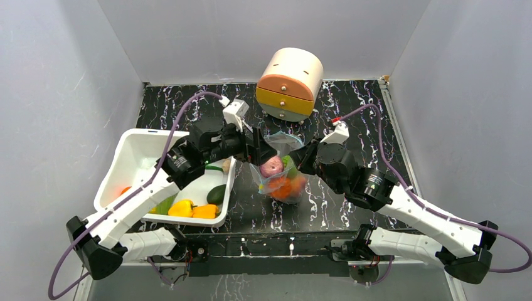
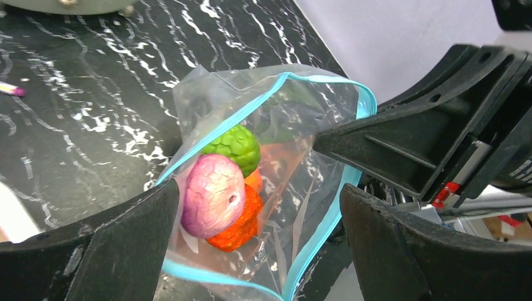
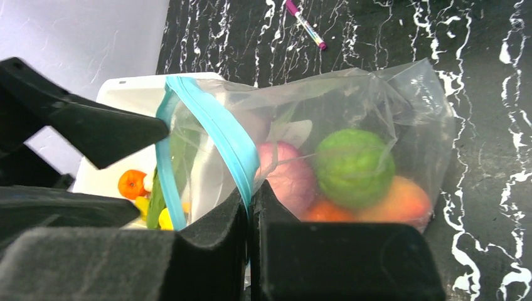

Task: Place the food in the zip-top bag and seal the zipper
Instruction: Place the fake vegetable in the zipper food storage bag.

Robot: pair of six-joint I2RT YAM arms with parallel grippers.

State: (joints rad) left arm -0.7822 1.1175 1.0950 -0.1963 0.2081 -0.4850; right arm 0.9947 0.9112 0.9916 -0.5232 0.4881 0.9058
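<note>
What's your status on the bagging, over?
Left gripper open at zip-top bag mouth. Right gripper shut on the zipper. Food inside, more in tub.

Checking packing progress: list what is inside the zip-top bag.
The zip-top bag holds a pink round fruit, a bumpy green piece and orange fruit beneath them. Anything lower down is covered by these.

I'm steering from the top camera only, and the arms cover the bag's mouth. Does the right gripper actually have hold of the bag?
Observer: Yes. The right gripper is shut on the blue-green zipper at the rim of the zip-top bag.
Operator: And the left one, is it gripping anything?
Observer: No. The left gripper stands wide open, one finger on either side of the bag's open mouth, with nothing held between them.
</note>
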